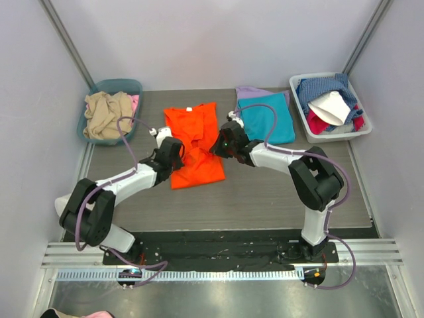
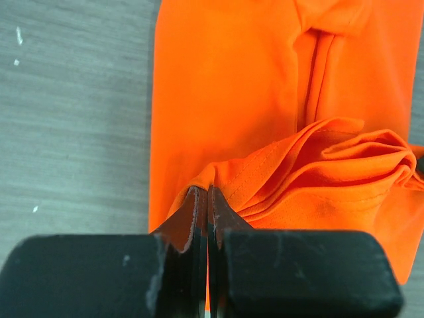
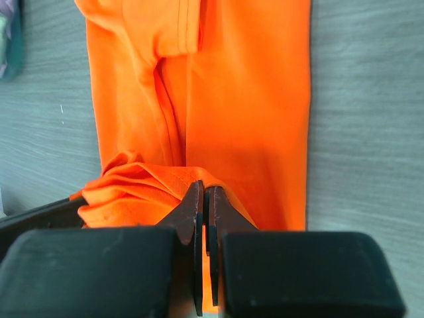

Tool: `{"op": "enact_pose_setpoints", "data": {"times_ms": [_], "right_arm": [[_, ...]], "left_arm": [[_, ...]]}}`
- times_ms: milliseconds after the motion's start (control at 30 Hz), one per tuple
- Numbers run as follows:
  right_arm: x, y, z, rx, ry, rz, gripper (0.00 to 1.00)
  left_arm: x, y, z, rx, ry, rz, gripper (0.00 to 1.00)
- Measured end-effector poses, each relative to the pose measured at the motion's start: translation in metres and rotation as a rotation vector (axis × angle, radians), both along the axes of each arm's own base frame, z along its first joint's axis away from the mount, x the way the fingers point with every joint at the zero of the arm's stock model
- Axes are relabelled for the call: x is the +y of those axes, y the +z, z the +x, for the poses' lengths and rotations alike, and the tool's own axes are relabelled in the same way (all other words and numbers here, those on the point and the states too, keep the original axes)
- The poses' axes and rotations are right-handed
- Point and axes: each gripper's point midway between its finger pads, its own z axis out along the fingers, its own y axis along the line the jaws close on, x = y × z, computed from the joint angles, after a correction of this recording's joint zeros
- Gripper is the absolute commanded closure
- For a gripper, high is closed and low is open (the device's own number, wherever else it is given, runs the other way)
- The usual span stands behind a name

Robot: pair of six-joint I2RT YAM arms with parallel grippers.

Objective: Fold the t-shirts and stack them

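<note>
The bright orange t-shirt (image 1: 197,165) lies lengthwise in the middle of the table, partly folded, with a bunched ridge of cloth across its middle. My left gripper (image 1: 179,151) is shut on that lifted edge at the shirt's left side (image 2: 208,192). At the right side my right gripper (image 1: 219,146) is shut on the same ridge (image 3: 204,189). Orange cloth (image 2: 318,172) puckers between the two grips, and the flat part of the shirt (image 3: 252,99) stretches away beneath. A folded teal t-shirt (image 1: 275,122) rests on a lavender t-shirt (image 1: 248,92) at the back right.
A teal basket (image 1: 126,85) with beige and pink clothes stands at the back left. At the back right is a white bin (image 1: 299,109) holding blue, white and red garments. Grey walls close in both sides.
</note>
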Motion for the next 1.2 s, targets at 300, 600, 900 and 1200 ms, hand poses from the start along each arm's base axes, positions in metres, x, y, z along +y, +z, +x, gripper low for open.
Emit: {"op": "enact_pose_setpoints", "data": {"times_ms": [300,600,900,1200], "right_arm": [[-0.015,-0.003,0.022,0.0,-0.027,0.003,0.99],[-0.022,-0.014,0.042,0.017,-0.034,0.004,0.99],[-0.031,-0.013,0.061,0.017,-0.047,0.022,0.99],[-0.03,0.0,0.082,-0.024,-0.033,0.033,0.42]], "left_arm": [[-0.002,-0.008,0.029,0.016,-0.008,-0.026,1.0],[-0.001,-0.016,0.036,0.033,-0.015,-0.011,1.0],[0.005,-0.006,0.046,0.009,0.002,-0.014,1.0],[0.009,0.012,0.069,-0.04,0.022,-0.012,0.15]]}}
